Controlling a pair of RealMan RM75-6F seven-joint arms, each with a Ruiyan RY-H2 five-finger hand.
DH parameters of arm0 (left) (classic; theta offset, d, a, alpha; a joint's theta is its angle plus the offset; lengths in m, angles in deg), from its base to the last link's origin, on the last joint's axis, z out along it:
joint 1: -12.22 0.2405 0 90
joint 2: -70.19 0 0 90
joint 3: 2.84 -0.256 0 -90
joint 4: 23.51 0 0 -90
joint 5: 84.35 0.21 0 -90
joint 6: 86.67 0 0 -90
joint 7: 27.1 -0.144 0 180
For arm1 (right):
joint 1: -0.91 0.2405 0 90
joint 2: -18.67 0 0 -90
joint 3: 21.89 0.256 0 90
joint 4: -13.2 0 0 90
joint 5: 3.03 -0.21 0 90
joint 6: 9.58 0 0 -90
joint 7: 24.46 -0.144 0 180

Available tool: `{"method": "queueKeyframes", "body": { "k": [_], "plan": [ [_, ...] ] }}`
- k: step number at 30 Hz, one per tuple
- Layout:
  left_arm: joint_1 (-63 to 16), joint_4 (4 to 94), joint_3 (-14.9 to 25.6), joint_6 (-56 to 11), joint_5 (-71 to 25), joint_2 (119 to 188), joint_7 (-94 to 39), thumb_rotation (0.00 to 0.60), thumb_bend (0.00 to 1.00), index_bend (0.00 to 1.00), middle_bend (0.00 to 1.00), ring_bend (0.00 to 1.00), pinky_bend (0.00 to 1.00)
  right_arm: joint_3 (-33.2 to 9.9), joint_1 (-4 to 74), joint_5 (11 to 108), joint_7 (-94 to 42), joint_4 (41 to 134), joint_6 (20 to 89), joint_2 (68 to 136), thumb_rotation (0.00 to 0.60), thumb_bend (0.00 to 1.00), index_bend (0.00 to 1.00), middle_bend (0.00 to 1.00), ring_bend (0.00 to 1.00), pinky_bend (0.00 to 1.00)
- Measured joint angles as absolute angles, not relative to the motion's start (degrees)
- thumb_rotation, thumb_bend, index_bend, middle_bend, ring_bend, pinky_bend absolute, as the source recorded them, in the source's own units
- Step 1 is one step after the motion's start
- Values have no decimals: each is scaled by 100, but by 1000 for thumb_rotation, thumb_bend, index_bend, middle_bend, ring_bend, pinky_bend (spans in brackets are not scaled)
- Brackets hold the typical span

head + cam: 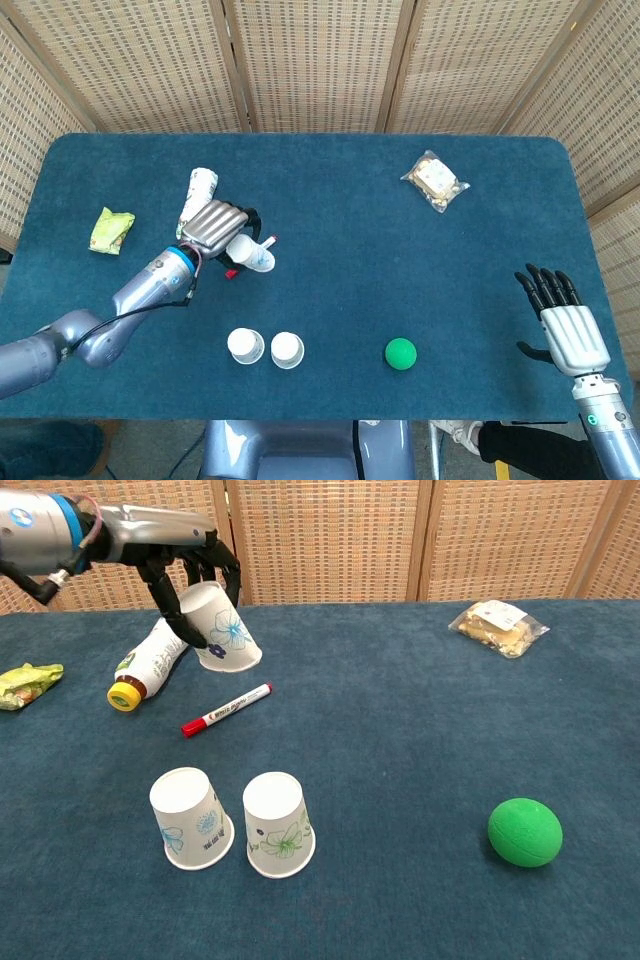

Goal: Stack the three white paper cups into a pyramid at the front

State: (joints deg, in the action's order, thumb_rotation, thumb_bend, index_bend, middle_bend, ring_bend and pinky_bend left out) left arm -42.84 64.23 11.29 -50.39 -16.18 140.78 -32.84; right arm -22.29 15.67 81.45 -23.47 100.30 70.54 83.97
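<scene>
Two white flower-print paper cups stand upside down side by side near the table's front: one (191,817) (245,346) on the left, the other (279,824) (287,350) on the right. A third cup (222,627) (251,253) hangs tilted in the air above the red marker, gripped by my left hand (175,555) (211,227). My right hand (569,328) is open at the table's right front edge, holding nothing; the chest view does not show it.
A red marker (226,709) lies under the lifted cup. A yellow-capped bottle (148,666) lies on its side at the left, with a green wrapper (27,683) further left. A green ball (525,831) sits front right; a snack bag (497,621) back right.
</scene>
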Motion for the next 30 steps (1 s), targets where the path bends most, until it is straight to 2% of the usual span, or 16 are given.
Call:
{"method": "queueKeyframes", "body": {
  "k": [6, 10, 16, 24, 30],
  "plan": [
    [-3967, 7907, 730, -5046, -837, 12900, -3162, 600, 124, 512, 367, 413, 369, -2187, 1525, 8224, -2261, 10076, 7052, 8410, 600, 0, 37, 0, 0, 0],
    [-3825, 8295, 420, -5076, -382, 12632, -3117, 600, 124, 506, 363, 410, 369, -2171, 1509, 8262, -2226, 10092, 7038, 8422, 600, 0, 37, 0, 0, 0],
    [-3798, 8395, 225, -5096, -114, 12692, -3227, 600, 122, 489, 347, 397, 365, -2142, 1473, 8313, -2195, 10112, 7036, 8424, 600, 0, 37, 0, 0, 0],
    [-3928, 8298, 228, -5047, -111, 13273, -3282, 600, 114, 488, 346, 396, 363, -2087, 1426, 8338, -2245, 10107, 7045, 8401, 600, 0, 37, 0, 0, 0],
    [-4052, 8361, 253, -5069, -221, 13391, -3477, 600, 112, 484, 343, 390, 357, -2042, 1399, 8332, -2321, 10074, 7033, 8378, 600, 0, 37, 0, 0, 0]
  ]
}}
